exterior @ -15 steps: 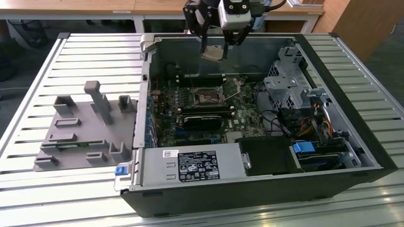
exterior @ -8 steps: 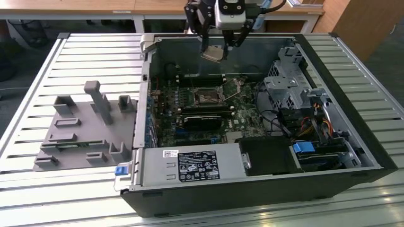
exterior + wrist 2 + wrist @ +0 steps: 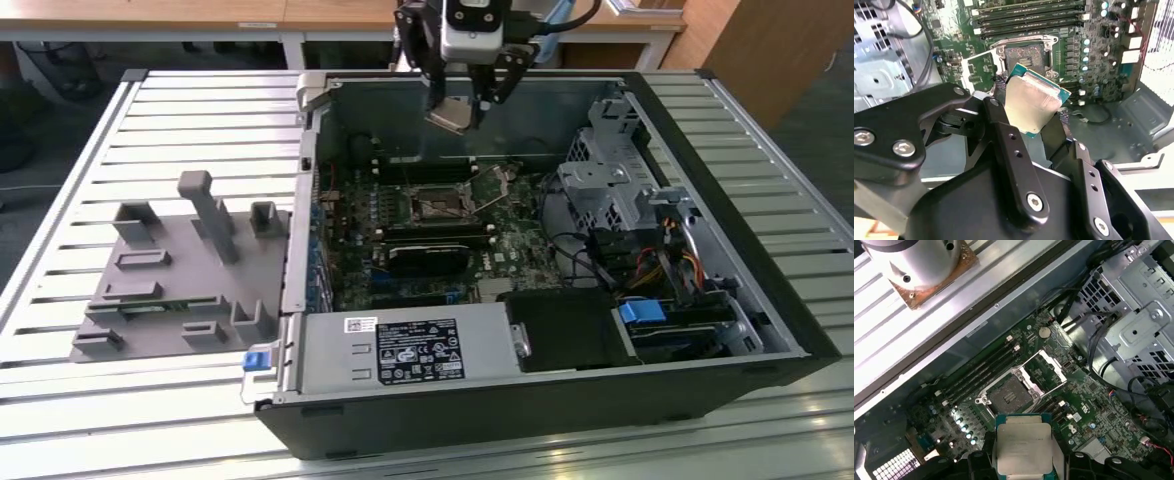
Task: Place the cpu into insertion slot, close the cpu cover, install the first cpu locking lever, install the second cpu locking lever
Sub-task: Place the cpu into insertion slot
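A: State of the gripper [image 3: 455, 108]?
B: Clamped on the cpu [image 3: 451, 117]. The chip is pinched at opposite edges between the two black fingers [image 3: 1004, 135]; its dull metal face is seen tilted in the second wrist view.
A: Where is the cpu held?
B: In the air, above the far end of the open computer case [image 3: 747, 300] in the exterior view. No contact with the motherboard [image 3: 1089, 405] is seen.
A: And the insertion slot [image 3: 1008, 394]?
B: Bare; the dark socket is exposed, nothing is seated in it. It is found mid-board, just beside the long memory slots [image 3: 981, 371]. The cpu is held well above it.
A: The cpu cover [image 3: 1056, 364]?
B: Swung open. The silvery frame is stood up off the socket, on the side toward the metal drive cage [image 3: 1134, 315]. Lever positions cannot be told.
A: Anything else noted?
B: A grey fixture plate [image 3: 174, 270] is laid on the slatted table [image 3: 80, 420], at the exterior view's left of the case, well apart from the gripper.
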You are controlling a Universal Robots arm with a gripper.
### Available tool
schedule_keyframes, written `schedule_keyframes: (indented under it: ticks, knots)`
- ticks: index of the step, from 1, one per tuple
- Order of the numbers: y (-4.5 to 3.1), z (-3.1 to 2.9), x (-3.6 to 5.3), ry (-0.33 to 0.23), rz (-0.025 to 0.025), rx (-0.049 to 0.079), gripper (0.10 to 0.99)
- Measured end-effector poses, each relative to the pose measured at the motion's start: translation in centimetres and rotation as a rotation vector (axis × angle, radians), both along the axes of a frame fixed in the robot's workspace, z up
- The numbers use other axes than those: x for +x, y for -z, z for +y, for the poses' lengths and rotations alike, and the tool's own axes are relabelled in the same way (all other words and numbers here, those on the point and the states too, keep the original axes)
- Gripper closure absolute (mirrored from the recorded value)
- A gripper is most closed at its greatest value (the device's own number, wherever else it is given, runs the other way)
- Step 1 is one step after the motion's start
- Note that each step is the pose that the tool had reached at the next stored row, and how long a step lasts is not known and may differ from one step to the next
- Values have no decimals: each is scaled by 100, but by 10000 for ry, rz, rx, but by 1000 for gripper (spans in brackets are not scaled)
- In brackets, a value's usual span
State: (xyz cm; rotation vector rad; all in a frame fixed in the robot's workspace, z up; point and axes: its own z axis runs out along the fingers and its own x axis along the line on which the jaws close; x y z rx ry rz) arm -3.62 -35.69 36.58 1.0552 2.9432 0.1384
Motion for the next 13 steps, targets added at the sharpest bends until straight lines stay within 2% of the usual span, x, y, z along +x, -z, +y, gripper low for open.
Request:
schedule_keyframes:
  ticks: [4,13]
  knots:
    - [7,0,0,885,0,-2,553]
    - [17,4,0,2022,0,-15,553]
